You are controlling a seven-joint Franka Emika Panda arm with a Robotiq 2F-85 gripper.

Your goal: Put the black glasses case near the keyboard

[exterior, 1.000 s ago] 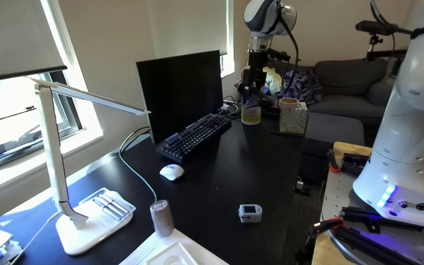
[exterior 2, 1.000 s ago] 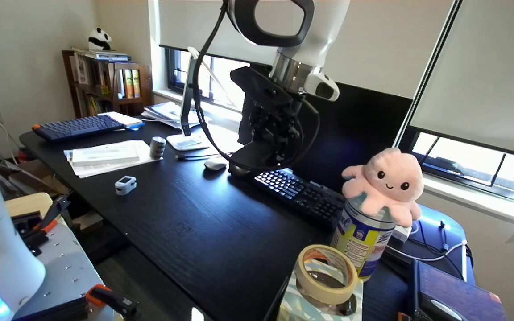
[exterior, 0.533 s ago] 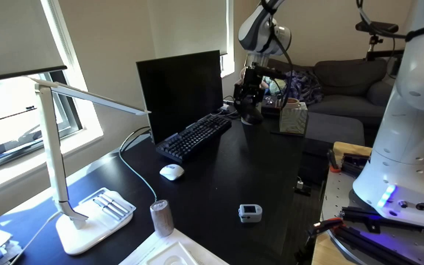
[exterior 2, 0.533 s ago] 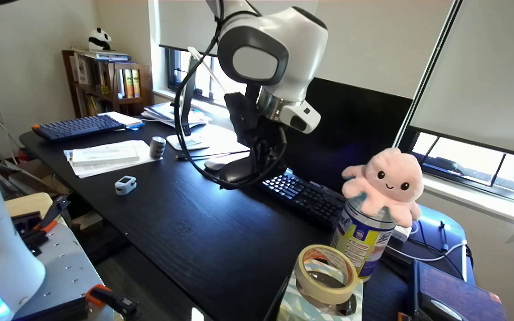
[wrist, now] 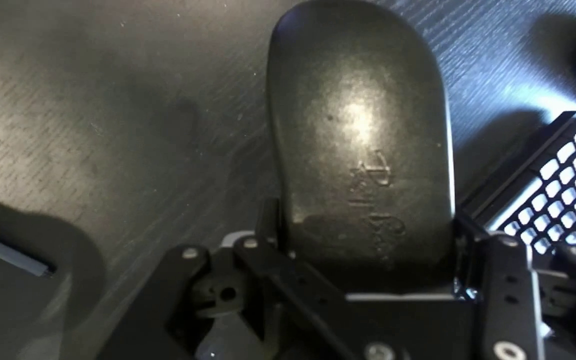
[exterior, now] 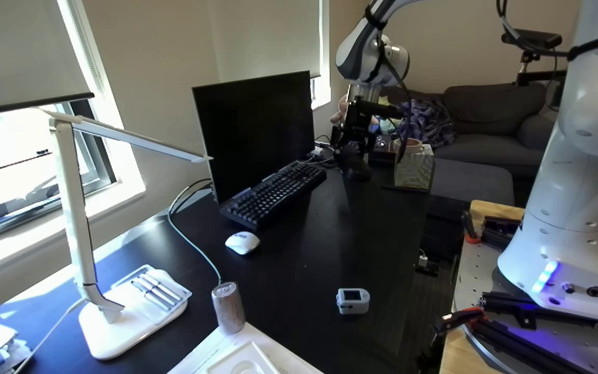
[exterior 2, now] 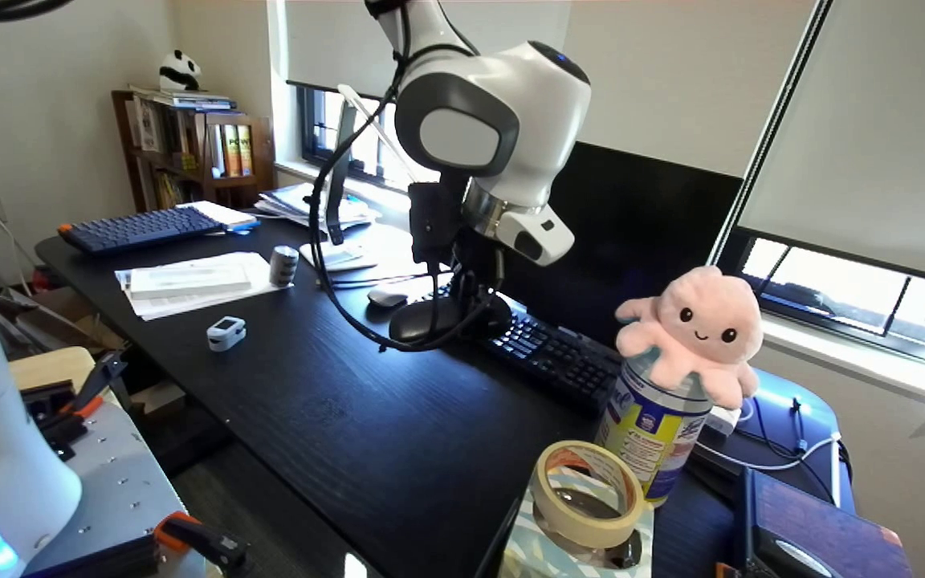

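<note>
The black glasses case (wrist: 358,115) is between the two fingers of my gripper (wrist: 365,227), which touch its sides near one end. In both exterior views the case (exterior: 356,167) (exterior 2: 416,321) hangs below the gripper (exterior: 352,139) (exterior 2: 472,295), low over the desk; whether it touches the desk I cannot tell. The long black keyboard (exterior: 278,193) lies in front of the monitor. In an exterior view the keyboard (exterior 2: 555,353) is partly hidden behind the gripper and case. In the wrist view the keyboard (wrist: 563,195) is just right of the case.
The black monitor (exterior: 257,130) stands behind the keyboard. A white mouse (exterior: 243,242) and a grey-white gadget (exterior: 353,302) lie on the desk. A wipes tub with a pink plush (exterior 2: 695,321) and a tape roll (exterior 2: 551,506) on a box stand beyond the keyboard's end.
The gripper has come down with the case toward the desk, and the wrist has turned so the case sits flatter. Over the last half second it sank only slightly.
</note>
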